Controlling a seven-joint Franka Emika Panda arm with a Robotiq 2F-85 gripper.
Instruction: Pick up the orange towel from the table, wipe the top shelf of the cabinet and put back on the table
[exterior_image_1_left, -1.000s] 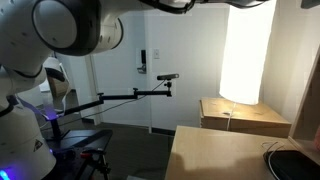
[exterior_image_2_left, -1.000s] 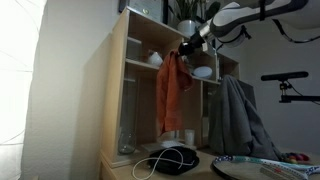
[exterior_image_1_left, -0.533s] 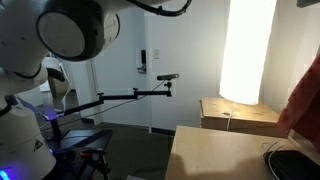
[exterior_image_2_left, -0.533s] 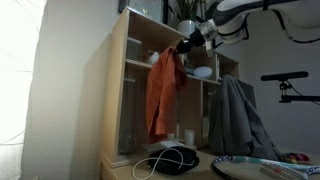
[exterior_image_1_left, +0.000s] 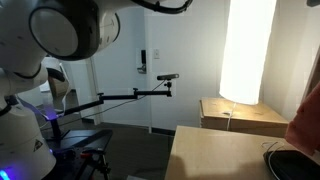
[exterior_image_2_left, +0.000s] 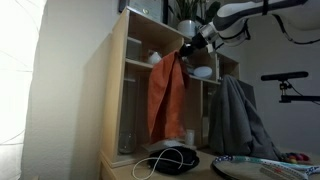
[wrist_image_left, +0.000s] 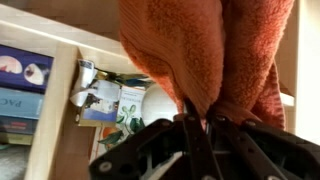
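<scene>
The orange towel (exterior_image_2_left: 165, 95) hangs in long folds from my gripper (exterior_image_2_left: 186, 46), which is shut on its top edge in front of the light-wood cabinet (exterior_image_2_left: 122, 90), level with the upper shelves. In the wrist view the towel (wrist_image_left: 210, 45) fills the top of the picture, and the gripper (wrist_image_left: 200, 122) pinches a fold between its dark fingers. A strip of the towel (exterior_image_1_left: 308, 115) shows at the right edge of an exterior view. The pale table (exterior_image_1_left: 215, 155) lies below the towel.
A black round object (exterior_image_2_left: 172, 160) with a white cable lies on the table at the cabinet's foot. White bowls (exterior_image_2_left: 200, 71) stand on a shelf. A grey cloth (exterior_image_2_left: 238, 120) hangs to the right. A white round thing (wrist_image_left: 160, 102) and books (wrist_image_left: 25, 90) sit behind the towel.
The hanging towel swung left away from the cabinet's open front, then came back slightly to the right. The gripper stayed shut on it at about the same height.
</scene>
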